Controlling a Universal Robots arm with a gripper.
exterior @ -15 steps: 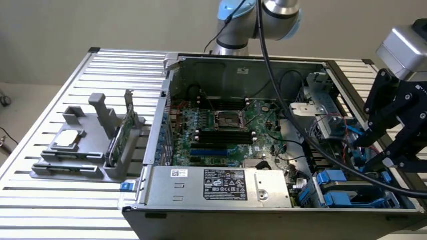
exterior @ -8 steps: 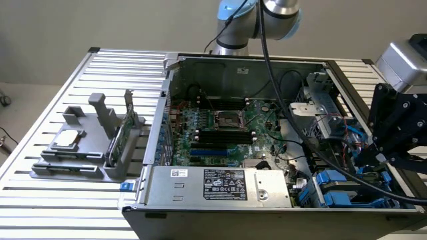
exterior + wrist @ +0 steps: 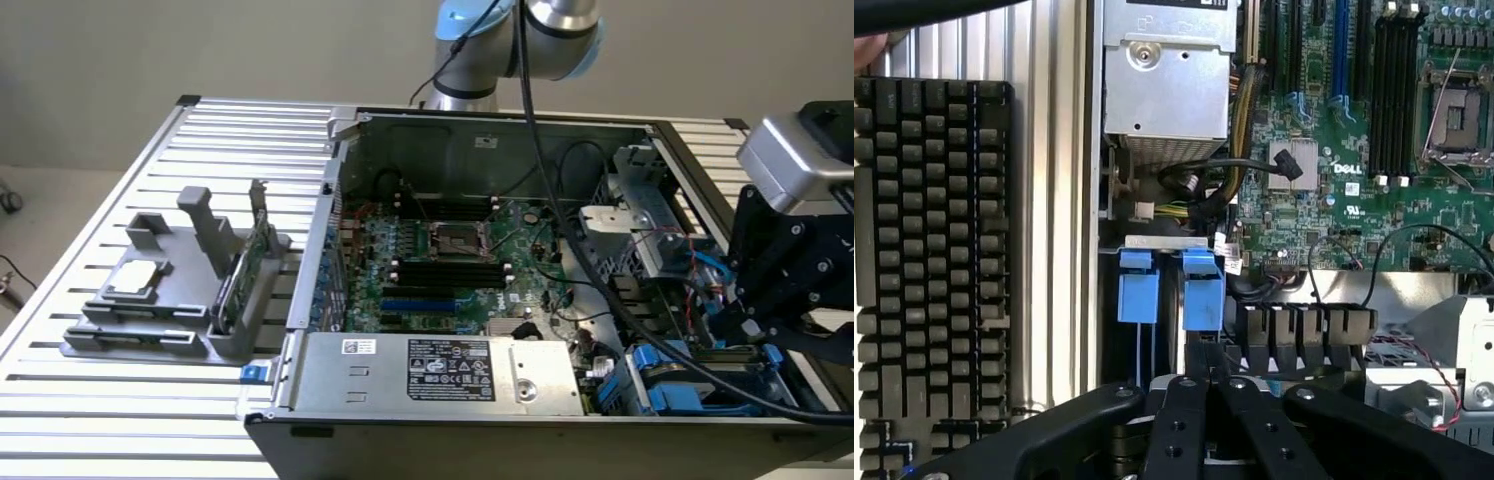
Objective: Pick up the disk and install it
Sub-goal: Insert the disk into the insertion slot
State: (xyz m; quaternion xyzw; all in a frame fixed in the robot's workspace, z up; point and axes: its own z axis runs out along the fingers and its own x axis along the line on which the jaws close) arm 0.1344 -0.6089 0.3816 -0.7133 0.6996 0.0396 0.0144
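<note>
Black gripper (image 3: 1209, 372) links sit closest to the wrist camera. The fingers are drawn together into a clenched pinch right at the near end of the disk (image 3: 1202, 292) (whether the pads truly press on its blue rail or only meet beside it, we cannot tell).

The disk stands on edge in the drive bay at a corner of the open computer case (image 3: 334, 200), just beside the power supply (image 3: 1169, 70). The keyboard (image 3: 934, 260) lies outside the case wall. In the exterior view we find the same blue parts (image 3: 663, 372) in the case's near corner, toward the exterior view's right.

We judge this to be the pressing-in step. To do it well, we would keep the shut fingers square on the rail and the wrist lined up with the bay, so nothing twists. The black cables (image 3: 1204, 185) loop near the bay and could snag. Blue plastic probably flexes, so an off-centre push might slip.

Of the disk we see two bright blue tabs and a sliver of pale metal between them; its labelled face is hidden.
</note>
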